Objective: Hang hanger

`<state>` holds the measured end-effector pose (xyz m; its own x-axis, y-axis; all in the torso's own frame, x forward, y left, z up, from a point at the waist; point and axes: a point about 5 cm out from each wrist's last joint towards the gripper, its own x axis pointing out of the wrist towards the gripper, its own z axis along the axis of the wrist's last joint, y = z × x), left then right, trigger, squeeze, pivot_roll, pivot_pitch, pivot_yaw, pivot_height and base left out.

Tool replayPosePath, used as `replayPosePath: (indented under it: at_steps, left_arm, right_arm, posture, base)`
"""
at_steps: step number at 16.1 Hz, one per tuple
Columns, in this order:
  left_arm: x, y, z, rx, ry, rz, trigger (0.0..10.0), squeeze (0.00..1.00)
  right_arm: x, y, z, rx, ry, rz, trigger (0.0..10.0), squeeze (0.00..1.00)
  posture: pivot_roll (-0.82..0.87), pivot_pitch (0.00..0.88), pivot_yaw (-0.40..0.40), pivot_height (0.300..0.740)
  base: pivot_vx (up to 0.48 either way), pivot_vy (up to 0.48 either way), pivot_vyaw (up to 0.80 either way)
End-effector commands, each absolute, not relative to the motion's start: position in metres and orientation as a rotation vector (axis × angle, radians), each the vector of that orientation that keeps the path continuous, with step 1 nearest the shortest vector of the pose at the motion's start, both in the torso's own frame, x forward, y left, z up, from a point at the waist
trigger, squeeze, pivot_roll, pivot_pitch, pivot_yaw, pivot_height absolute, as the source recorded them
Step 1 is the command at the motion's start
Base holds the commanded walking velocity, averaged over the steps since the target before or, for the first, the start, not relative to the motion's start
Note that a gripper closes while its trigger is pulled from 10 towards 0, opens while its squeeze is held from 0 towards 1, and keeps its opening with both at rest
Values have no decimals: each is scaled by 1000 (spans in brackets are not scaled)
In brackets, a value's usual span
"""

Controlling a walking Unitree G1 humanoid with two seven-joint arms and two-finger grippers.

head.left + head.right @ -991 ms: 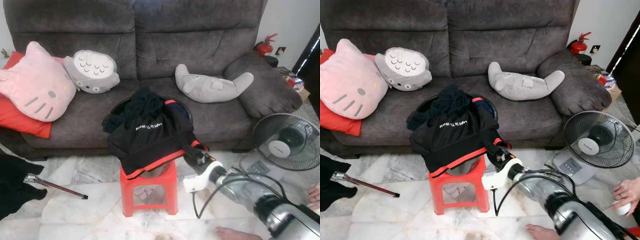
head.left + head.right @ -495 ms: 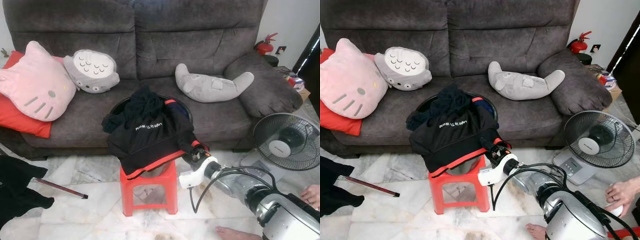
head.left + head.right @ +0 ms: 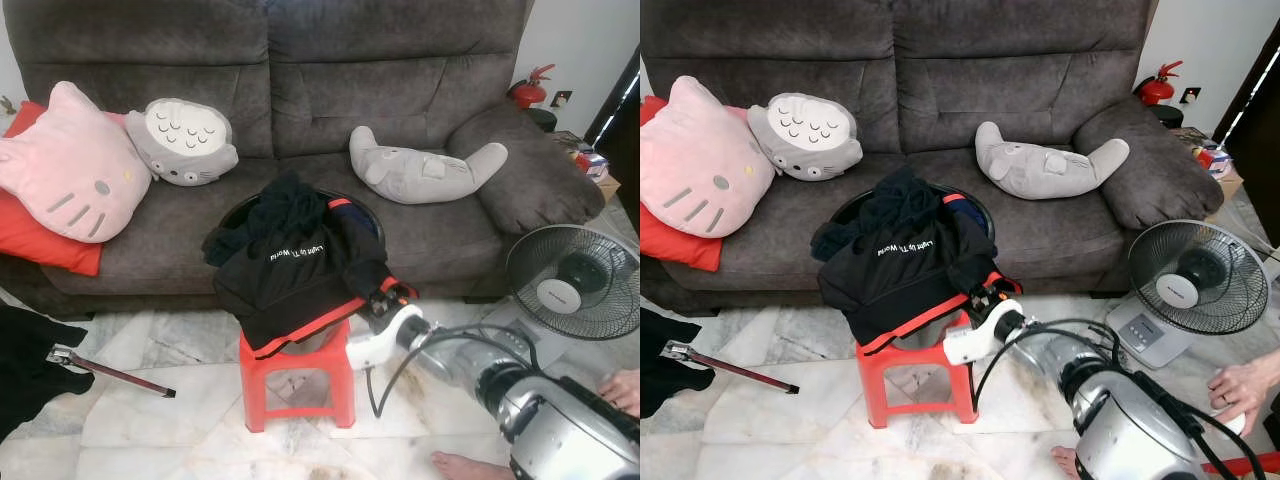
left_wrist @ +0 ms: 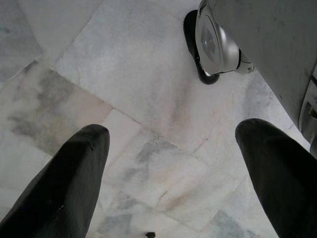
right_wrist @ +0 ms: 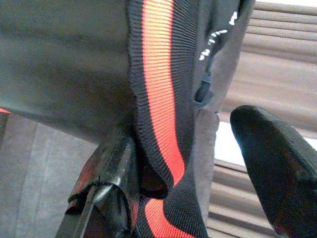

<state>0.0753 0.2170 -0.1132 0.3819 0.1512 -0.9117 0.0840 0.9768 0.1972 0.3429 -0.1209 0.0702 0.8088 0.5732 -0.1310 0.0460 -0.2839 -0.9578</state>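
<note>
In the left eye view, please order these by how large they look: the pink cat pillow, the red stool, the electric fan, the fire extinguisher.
1. Pink cat pillow
2. Electric fan and red stool: too alike to rank, and clothes cover the stool's top.
3. Fire extinguisher, clearly smallest, though it stands farthest away.

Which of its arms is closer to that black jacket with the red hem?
The right. The right gripper is at the black jacket, its fingers around the red hem. The left gripper hangs open over bare floor tiles.
</note>
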Motion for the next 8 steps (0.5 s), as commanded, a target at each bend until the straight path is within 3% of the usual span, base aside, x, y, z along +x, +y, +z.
replayPosePath:
  at_steps: [1,8]
  left_arm:
    - [84,214,-111,207,1131,36,10000,0]
    - [84,214,-111,211,1131,33,10000,0]
  right_arm:
    - [346,-120,76,-1803,-493,541,10000,0]
    - [352,-120,87,-1776,-512,528,10000,0]
  posture:
    - [-90,76,14,740]
    - [-89,78,14,740]
  base:
    - [0,0,0]
    - [0,0,0]
